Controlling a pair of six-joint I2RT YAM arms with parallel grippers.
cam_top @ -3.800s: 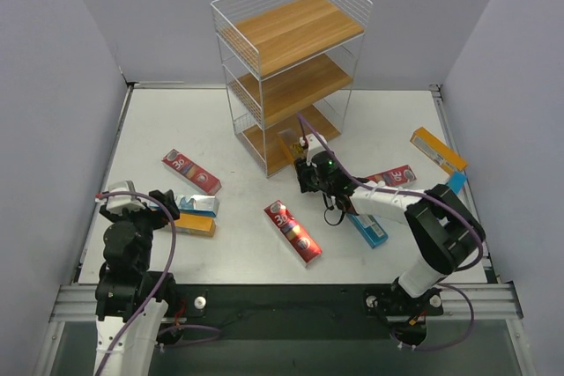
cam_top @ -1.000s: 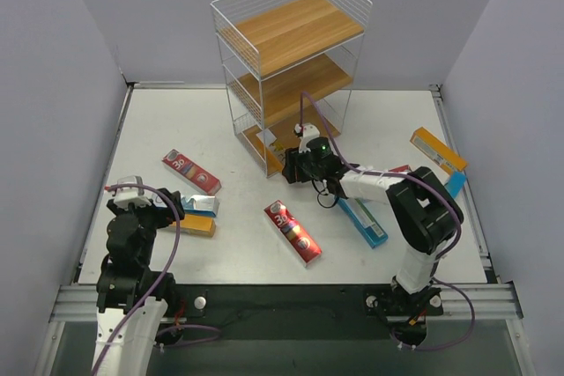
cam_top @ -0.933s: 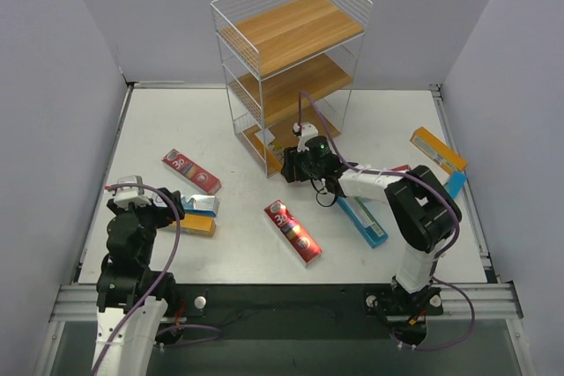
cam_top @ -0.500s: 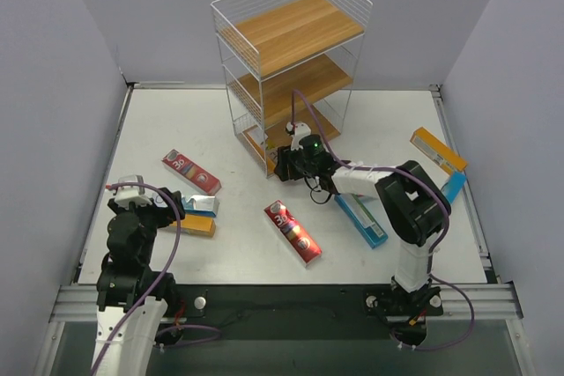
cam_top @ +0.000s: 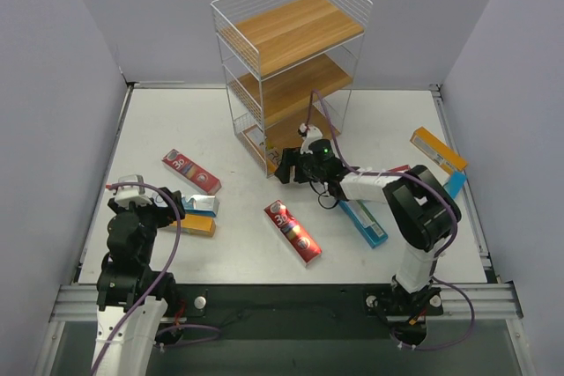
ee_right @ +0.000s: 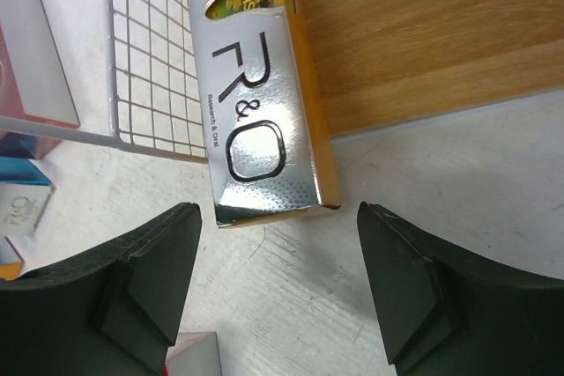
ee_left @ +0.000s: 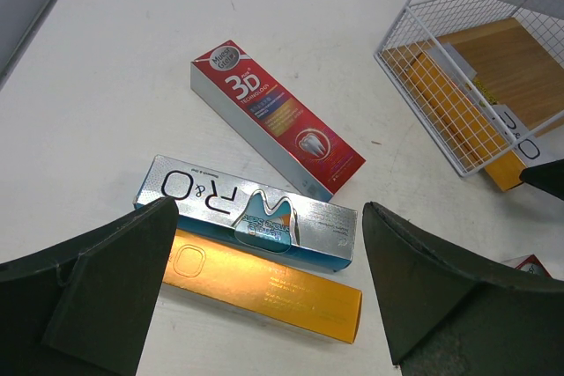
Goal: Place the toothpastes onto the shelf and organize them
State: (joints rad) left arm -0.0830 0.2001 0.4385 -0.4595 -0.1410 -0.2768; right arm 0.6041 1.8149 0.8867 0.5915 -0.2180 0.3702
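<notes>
The white worktop [cam_top: 176, 121] holds the tall wire shelf [cam_top: 291, 33] at the back, and most of the toothpastes [cam_top: 293, 232] lie flat around it. The right arm [cam_top: 379, 184] reaches to the shelf; the left arm [cam_top: 128, 244] is well apart, by the left side. One silver and orange carton [ee_right: 256, 112] lies on the bottom board [ee_right: 423, 33], right beside the wire side wall [ee_right: 150, 68]. Its long side runs straight away from the right tool [ee_right: 276, 226], into the shelf, and its near end pokes out past the board's edge, just in front of the tool. I think a push along that long side would slide it all the way in. The right tool is let go and open: its two fingers [ee_right: 150, 279] stand apart from the carton's end, one to each side, and touch nothing. The left tool [ee_left: 271, 217] is spread wide and holds nothing, hanging over a teal carton [ee_left: 203, 200] that lies side by side with an orange carton [ee_left: 264, 292]
</notes>
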